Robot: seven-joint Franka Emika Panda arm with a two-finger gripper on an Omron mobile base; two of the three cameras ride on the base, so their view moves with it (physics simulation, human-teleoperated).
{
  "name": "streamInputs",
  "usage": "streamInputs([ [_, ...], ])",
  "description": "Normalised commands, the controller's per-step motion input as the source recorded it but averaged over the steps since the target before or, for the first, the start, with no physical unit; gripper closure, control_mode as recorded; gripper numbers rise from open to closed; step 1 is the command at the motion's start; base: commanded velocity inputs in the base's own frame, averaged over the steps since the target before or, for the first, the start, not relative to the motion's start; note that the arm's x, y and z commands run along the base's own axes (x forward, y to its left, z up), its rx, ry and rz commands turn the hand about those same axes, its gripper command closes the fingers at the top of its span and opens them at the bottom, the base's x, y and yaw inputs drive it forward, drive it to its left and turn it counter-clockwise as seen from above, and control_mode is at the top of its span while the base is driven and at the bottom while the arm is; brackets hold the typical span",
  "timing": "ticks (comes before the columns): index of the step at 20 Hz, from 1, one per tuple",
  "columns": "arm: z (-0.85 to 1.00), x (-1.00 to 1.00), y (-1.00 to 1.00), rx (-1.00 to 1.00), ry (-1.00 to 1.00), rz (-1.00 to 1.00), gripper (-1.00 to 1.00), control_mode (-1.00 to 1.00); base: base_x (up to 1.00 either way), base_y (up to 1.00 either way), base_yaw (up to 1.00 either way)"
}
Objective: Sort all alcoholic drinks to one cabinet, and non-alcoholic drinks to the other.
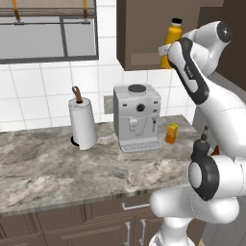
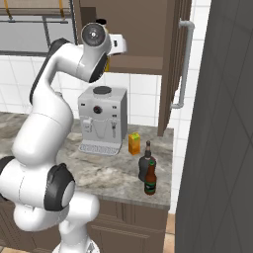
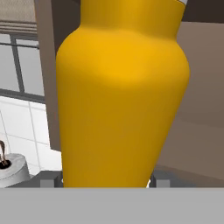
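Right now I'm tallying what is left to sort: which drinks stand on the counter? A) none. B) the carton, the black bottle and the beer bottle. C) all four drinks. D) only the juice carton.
B: the juice carton, the black bottle and the beer bottle stand on the counter, while the yellow bottle is up in my gripper.
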Motion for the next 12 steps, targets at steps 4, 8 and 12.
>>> streamInputs([
  [4,0.00,0.23,0.00,0.00,0.00,0.00,1.00,-1.00,0.00,0.00,0.00],
  [8,-0.01,0.22,0.00,0.00,0.00,0.00,1.00,-1.00,0.00,0.00,0.00],
  [12,-0.05,0.21,0.00,0.00,0.00,0.00,1.00,-1.00,0.00,0.00,0.00],
])
